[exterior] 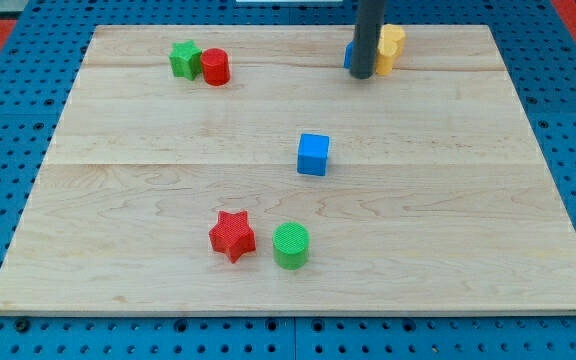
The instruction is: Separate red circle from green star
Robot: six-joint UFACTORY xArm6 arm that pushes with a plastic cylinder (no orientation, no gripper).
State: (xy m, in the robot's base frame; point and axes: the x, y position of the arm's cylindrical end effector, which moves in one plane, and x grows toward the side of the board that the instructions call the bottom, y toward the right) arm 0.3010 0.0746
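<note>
The red circle (216, 67) sits near the view's top left, touching the green star (184, 59) on its left. My tip (363, 75) is at the view's top, right of centre, far to the right of both. It stands against a yellow block (391, 46) and a blue block (350, 56) that the rod mostly hides.
A blue cube (313, 154) lies at the board's middle. A red star (232, 236) and a green circle (290, 245) lie side by side near the view's bottom. The wooden board (118, 200) rests on a blue perforated table.
</note>
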